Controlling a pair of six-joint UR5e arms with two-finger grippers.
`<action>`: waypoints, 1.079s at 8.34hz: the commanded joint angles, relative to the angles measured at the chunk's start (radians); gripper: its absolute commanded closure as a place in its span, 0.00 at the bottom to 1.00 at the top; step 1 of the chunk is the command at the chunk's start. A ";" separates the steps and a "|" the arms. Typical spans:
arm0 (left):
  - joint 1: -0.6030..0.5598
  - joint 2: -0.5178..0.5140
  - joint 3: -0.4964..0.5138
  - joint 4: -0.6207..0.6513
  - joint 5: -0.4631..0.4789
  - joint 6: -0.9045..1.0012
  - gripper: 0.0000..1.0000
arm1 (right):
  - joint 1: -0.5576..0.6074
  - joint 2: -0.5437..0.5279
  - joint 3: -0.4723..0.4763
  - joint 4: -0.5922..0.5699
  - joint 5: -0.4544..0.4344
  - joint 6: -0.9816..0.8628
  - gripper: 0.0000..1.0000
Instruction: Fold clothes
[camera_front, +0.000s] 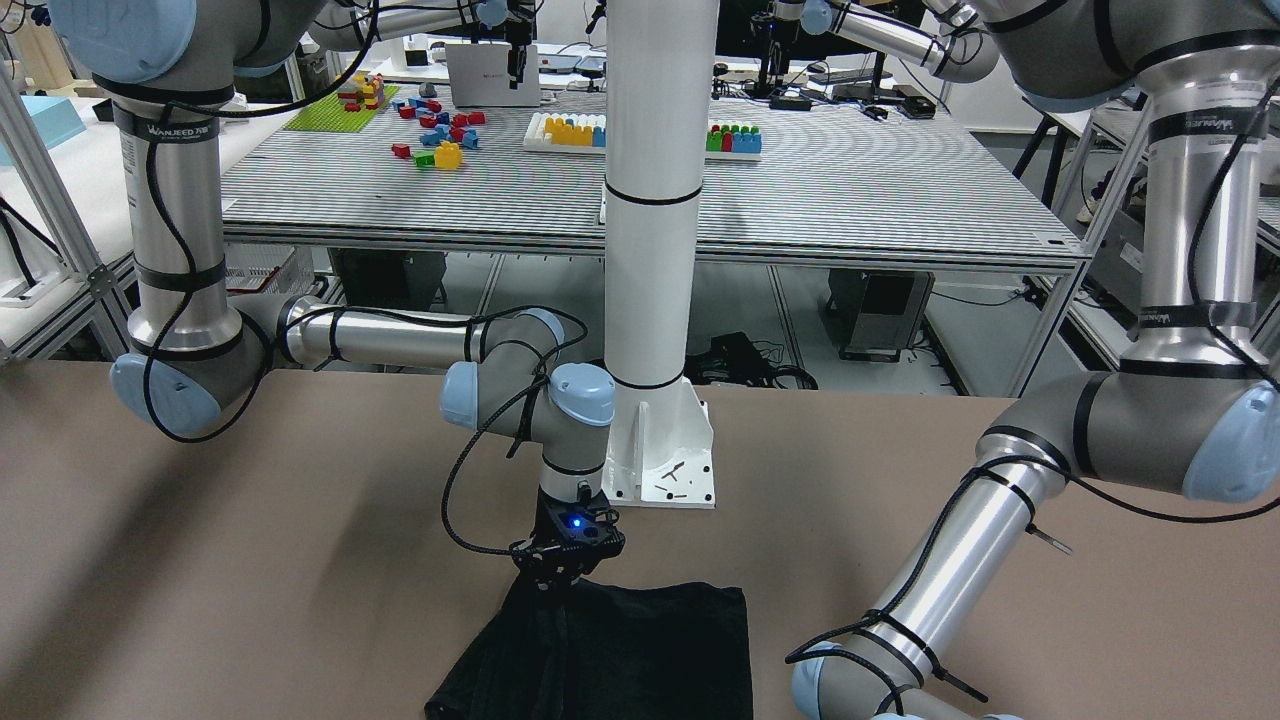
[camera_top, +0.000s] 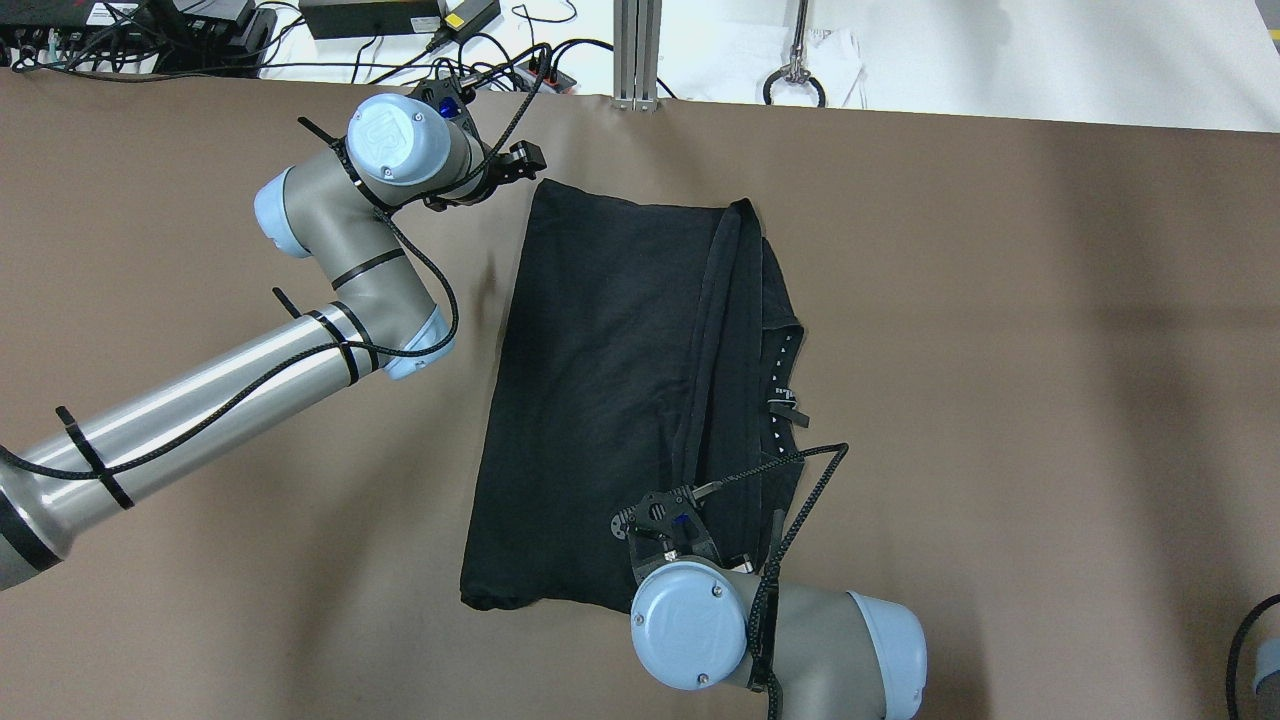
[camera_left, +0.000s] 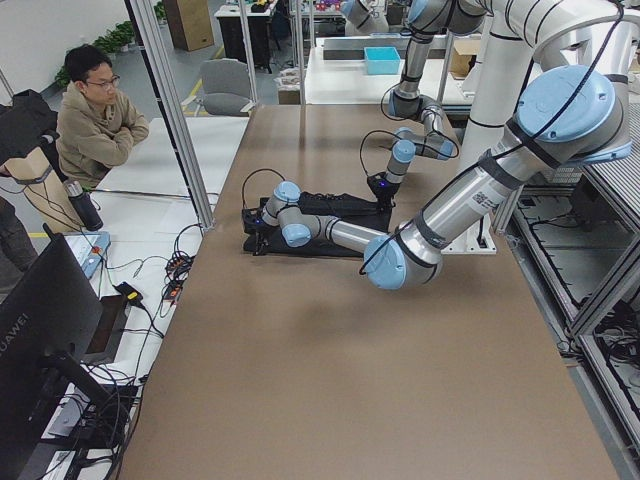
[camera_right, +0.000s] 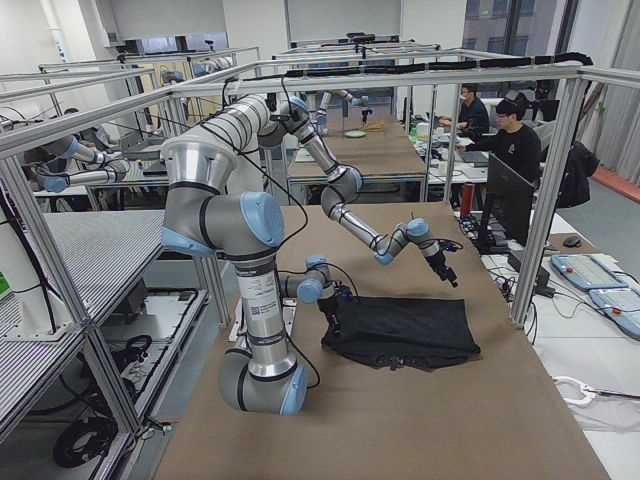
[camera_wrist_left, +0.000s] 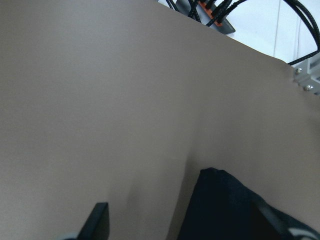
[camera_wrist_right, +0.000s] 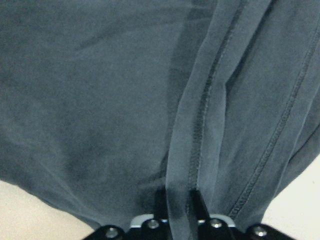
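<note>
The black garment (camera_top: 610, 400) lies flat on the brown table, with a long fold and hem running along its right side (camera_top: 725, 330). It also shows in the front-facing view (camera_front: 640, 650). My right gripper (camera_wrist_right: 181, 200) is at the garment's near edge (camera_top: 668, 530) and is part open around the hem strip, which passes between its fingers (camera_wrist_right: 197, 205). My left gripper (camera_top: 522, 160) hovers at the garment's far left corner. In the left wrist view it is open (camera_wrist_left: 182, 212), with the corner (camera_wrist_left: 220, 200) lying between its fingers (camera_wrist_left: 97, 220).
The white pillar (camera_front: 650, 200) and its base (camera_front: 665, 460) stand just behind the garment. Cables and power strips (camera_top: 400, 15) lie past the table's far edge. A person (camera_left: 95, 110) sits off the table's far side. Brown tabletop (camera_top: 1000, 350) surrounds the garment.
</note>
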 joint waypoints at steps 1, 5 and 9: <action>0.009 0.000 0.001 0.000 0.005 -0.010 0.00 | -0.003 0.001 0.000 0.000 0.000 0.001 0.74; 0.014 -0.005 0.000 0.000 0.005 -0.033 0.00 | -0.003 -0.005 0.000 0.002 0.000 0.000 1.00; 0.022 -0.009 0.000 0.000 0.005 -0.037 0.00 | 0.028 -0.032 0.060 -0.006 0.038 -0.021 1.00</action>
